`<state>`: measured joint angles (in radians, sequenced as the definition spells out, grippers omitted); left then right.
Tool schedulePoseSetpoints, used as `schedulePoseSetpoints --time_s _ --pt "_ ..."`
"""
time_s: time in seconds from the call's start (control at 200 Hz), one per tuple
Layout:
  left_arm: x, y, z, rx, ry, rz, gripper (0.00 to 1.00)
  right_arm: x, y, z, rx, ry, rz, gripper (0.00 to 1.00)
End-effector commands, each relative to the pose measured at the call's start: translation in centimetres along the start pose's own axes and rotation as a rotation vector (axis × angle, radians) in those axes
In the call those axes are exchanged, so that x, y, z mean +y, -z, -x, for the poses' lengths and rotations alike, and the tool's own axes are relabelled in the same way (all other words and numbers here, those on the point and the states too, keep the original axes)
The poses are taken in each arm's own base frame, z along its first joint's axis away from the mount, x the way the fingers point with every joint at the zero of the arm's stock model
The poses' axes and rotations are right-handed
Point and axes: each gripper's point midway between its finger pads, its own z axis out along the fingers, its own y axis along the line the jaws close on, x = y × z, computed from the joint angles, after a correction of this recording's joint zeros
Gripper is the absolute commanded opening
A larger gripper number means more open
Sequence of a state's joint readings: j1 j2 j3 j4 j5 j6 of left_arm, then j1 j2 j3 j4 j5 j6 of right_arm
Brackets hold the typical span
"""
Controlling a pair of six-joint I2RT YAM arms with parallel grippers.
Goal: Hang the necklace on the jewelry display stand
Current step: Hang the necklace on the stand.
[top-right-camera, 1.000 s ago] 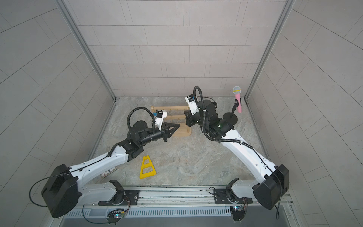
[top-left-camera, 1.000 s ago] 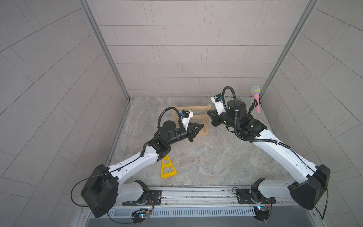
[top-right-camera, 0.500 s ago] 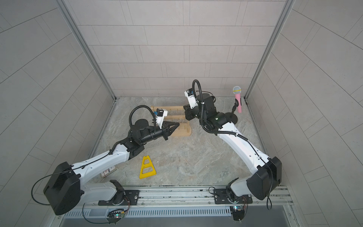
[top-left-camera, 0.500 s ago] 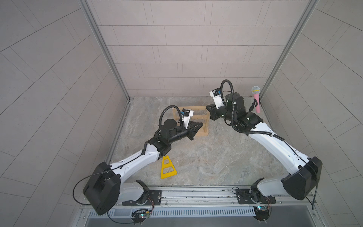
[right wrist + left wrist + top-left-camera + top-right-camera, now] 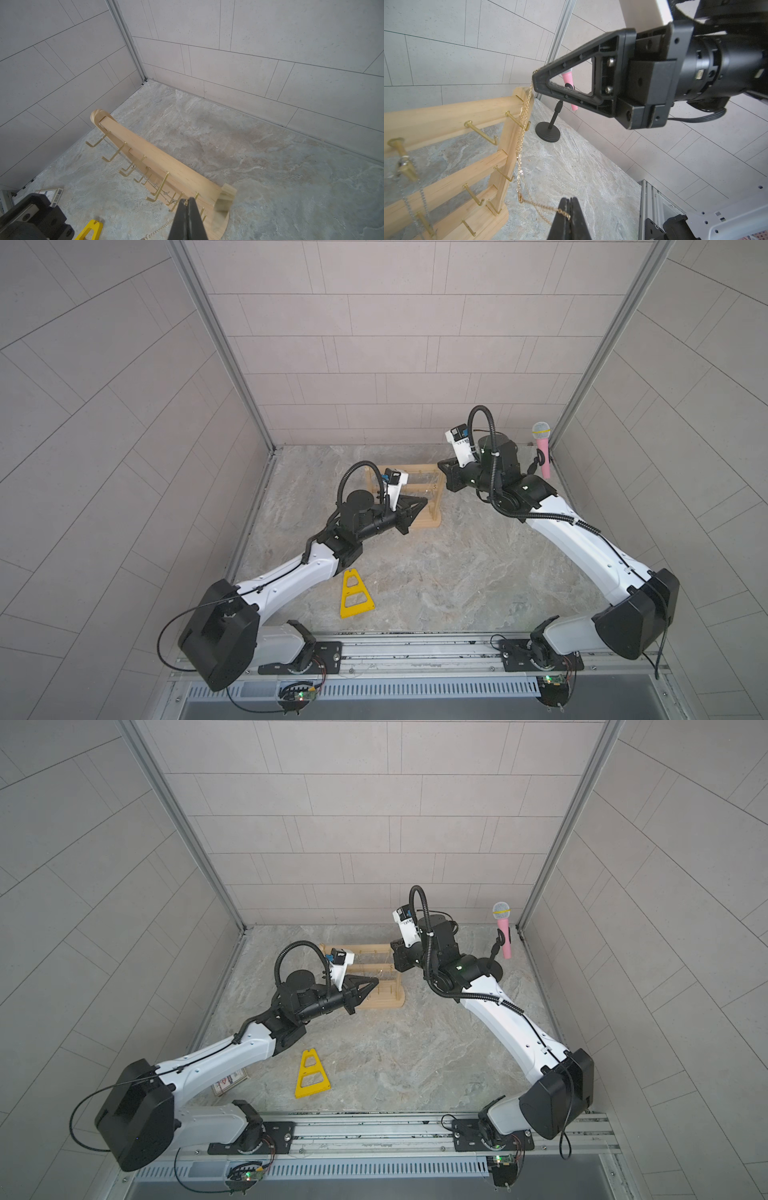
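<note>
The jewelry display stand (image 5: 428, 522) (image 5: 388, 1002) is a pale wooden rack with brass hooks at the back middle of the floor. The necklace (image 5: 520, 166) is a thin gold chain stretched between both grippers, running down beside the stand's right upright (image 5: 508, 149). My right gripper (image 5: 534, 78) (image 5: 188, 200) is shut on the chain's upper end, above the top of that upright (image 5: 444, 470). My left gripper (image 5: 569, 200) (image 5: 424, 501) is shut on the lower end, in front of the rack. Whether the chain sits on a hook, I cannot tell.
A silver chain (image 5: 421, 193) hangs from a hook on the rack. A pink microphone (image 5: 542, 448) on a black round-based stand (image 5: 547, 133) is at the back right corner. A flat yellow triangular frame (image 5: 355, 593) lies near the front. A small card (image 5: 228, 1081) lies under the left arm.
My right gripper has moved back and up along the stand's right upright with the chain. My left gripper has shifted only slightly. Both stay shut.
</note>
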<state>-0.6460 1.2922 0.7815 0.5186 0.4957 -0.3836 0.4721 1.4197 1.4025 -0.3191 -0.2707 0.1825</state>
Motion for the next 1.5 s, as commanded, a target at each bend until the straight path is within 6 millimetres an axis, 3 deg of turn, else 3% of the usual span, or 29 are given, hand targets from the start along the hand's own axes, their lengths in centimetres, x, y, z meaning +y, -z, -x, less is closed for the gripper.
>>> schedulePoseSetpoints --time_s 0.0,0.365,0.685,1.081,1.496 --pt "-0.5 0.1 2.2 -0.059 -0.048 -0.017 0.05 0.7 0.6 1.0 -0.022 0.028 0.033 0.03" --pt "-0.1 0.6 2.5 -0.074 -0.049 0.001 0.05 3.0 1.5 1.8 -0.04 0.034 0.135 0.04" --pt "-0.2 0.5 2.3 -0.067 -0.044 -0.013 0.05 1.7 2.4 1.3 -0.013 0.034 0.051 0.04" --pt "-0.2 0.4 2.3 -0.071 -0.034 -0.018 0.05 2.1 3.7 1.7 -0.028 0.038 0.06 0.04" --pt "0.0 0.1 2.1 -0.066 -0.032 -0.016 0.05 1.3 2.4 1.2 0.001 0.04 0.035 0.05"
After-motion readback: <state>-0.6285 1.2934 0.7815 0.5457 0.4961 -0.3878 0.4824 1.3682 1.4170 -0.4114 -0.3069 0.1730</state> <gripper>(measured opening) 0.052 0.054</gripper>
